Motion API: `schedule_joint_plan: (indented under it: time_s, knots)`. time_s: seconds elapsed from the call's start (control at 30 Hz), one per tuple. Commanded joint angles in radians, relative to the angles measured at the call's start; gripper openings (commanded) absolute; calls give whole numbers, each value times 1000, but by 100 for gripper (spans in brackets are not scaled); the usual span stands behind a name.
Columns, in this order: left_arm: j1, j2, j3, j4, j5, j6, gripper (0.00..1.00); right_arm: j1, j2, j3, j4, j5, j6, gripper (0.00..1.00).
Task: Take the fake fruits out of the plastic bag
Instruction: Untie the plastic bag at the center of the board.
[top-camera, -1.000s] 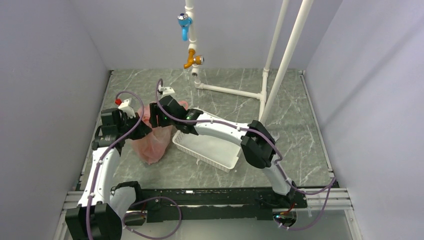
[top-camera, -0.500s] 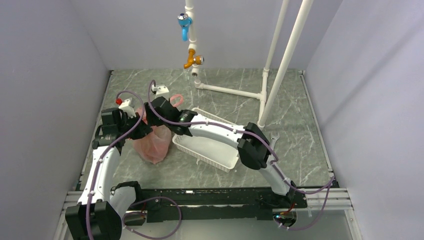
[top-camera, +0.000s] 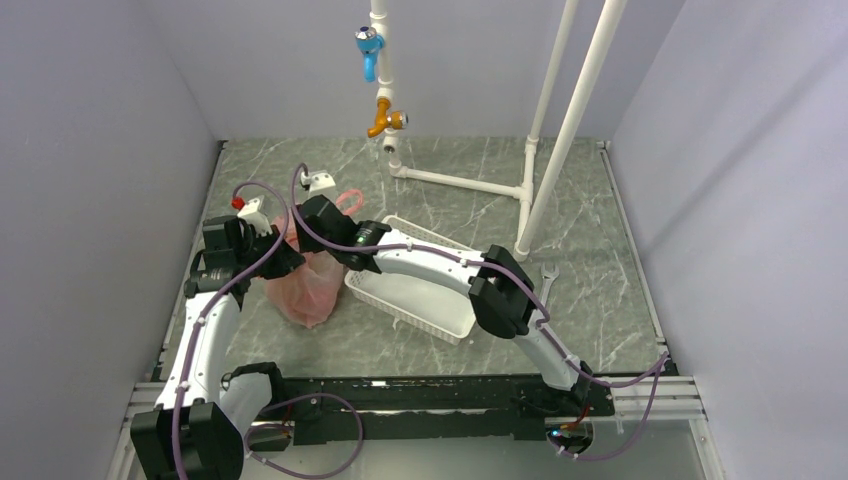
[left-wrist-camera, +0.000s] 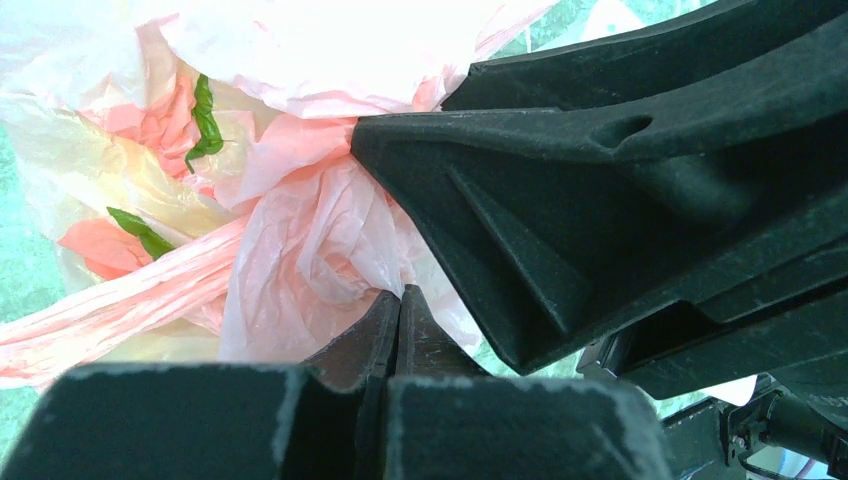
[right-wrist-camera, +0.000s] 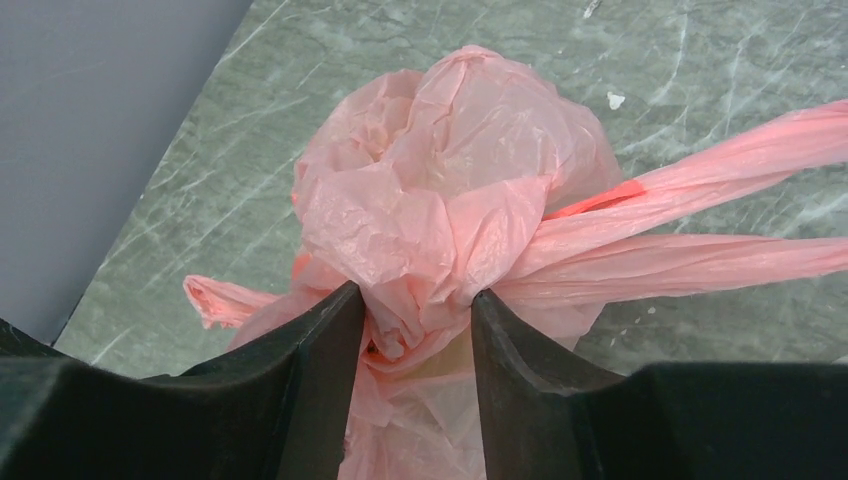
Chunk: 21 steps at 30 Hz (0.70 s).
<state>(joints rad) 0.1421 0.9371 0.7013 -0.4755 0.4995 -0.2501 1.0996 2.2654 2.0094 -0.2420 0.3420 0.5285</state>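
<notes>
The pink plastic bag (top-camera: 305, 285) stands bunched on the table's left side, beside the white basket. My left gripper (left-wrist-camera: 400, 296) is shut, its fingertips pinching the bag's film (left-wrist-camera: 320, 240). Red-orange fake fruits (left-wrist-camera: 100, 248) with green leaves show dimly through the film in the left wrist view. My right gripper (right-wrist-camera: 412, 300) reaches over from the right and is closing on the bag's gathered top (right-wrist-camera: 440, 170), one finger pressing each side of the wad. The bag's handles (right-wrist-camera: 700, 250) trail off to the right. In the top view the right gripper (top-camera: 310, 225) sits above the bag, close to the left gripper (top-camera: 288, 256).
A white slotted basket (top-camera: 440, 322) lies right of the bag, under the right forearm. White pipes (top-camera: 545, 150) with taps (top-camera: 385, 120) rise at the back. A small wrench (top-camera: 548, 272) lies right of the basket. The left wall is close to the bag.
My right gripper has shifted only slightly over the bag and its jaws have narrowed onto the bunched top. A handle loop now shows behind it. The left gripper has stayed shut in place.
</notes>
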Motion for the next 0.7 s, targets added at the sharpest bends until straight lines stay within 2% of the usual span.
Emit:
schedule_joint_plan:
  time_s: [0.0,0.03,0.13,0.2,0.43,0.67]
  knots:
    - [-3,-5,4,28,11,7,0,2,-17,46,18,41,-21,45]
    - [-3,-3,5,26,12,6,0,0,-23,40,26,40,-20,43]
    - [-3,-3,7,25,12,6,0,-4,-33,37,29,22,-23,24]
    - [-3,-6,6,20,0,7,0,-10,-39,45,18,10,-13,17]
    - [-3,8,11,19,4,8,0,-44,-86,33,16,-94,26,15]
    - [-3,-11,11,13,-1,11,0,-122,-145,-54,81,-239,92,11]
